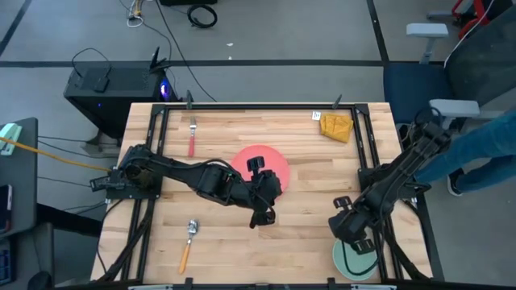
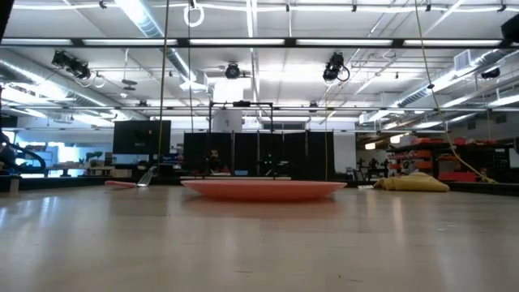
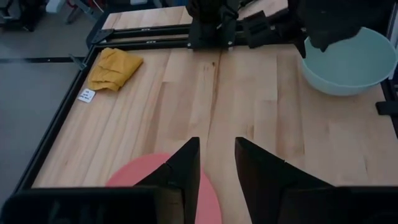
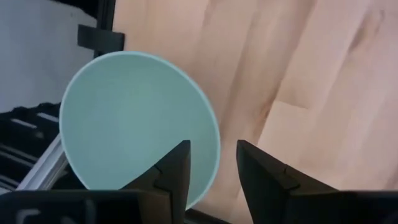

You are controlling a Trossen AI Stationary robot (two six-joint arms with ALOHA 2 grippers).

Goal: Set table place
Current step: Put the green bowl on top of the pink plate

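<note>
The round pink plate (image 1: 262, 163) lies flat on the table (image 1: 306, 209) at its middle; it also shows in the low view (image 2: 263, 189). My left gripper (image 1: 263, 184) is open and empty above the plate's near edge (image 3: 146, 177). The pale-teal bowl (image 1: 355, 259) sits at the near right by the rail. My right gripper (image 1: 353, 234) is open above it, one finger over the bowl's inside (image 4: 124, 124) and one outside its rim. The red-handled fork (image 1: 192, 137) lies far left. The orange-handled spoon (image 1: 188, 244) lies near left.
A crumpled yellow cloth (image 1: 336, 126) with a small white tag lies at the far right corner. Black rails (image 1: 153, 153) run along the table's edges. Bare wood lies between the plate and the bowl. A person's leg (image 1: 476, 153) shows beyond the right edge.
</note>
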